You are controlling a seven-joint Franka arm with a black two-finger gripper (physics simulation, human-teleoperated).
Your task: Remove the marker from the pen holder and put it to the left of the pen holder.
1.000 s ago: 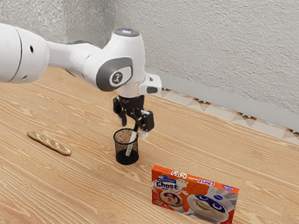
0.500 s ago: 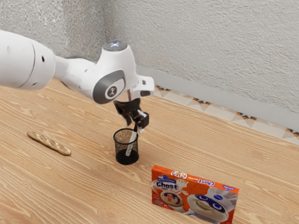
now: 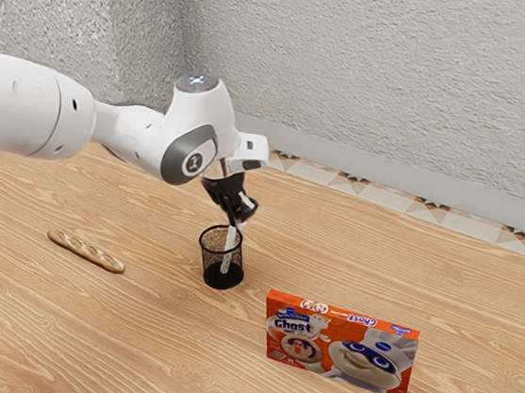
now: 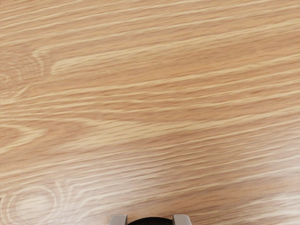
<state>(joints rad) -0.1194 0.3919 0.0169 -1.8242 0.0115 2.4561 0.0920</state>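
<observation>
Because the white-bodied marker with a dark upper end [image 3: 228, 252] stands nearly upright inside the black mesh pen holder [image 3: 210, 259], directly beneath the black two-finger pincer [image 3: 237, 220], the coming move turns on that long axis. The pincer is clamped on the marker near its top: in the wrist view the grey pads [image 4: 118, 220] press in from two sides, with the dark end filling the gap between them. Below the grip, the white body runs down within the mesh, its lower part well under the rim. I judge this to be the moment of grasp, with the lift ahead. The pull should go straight up along the marker, until the bottom end is above the rim; moving sideways too soon could drag or tip the pen holder. Only after that should it go across and down to the wooden table [image 3: 86, 333]. The brown scored bread loaf [image 3: 86, 250] lies apart, towards the exterior view's left, and the orange cookie box [image 3: 340, 346] stands towards its right.
</observation>
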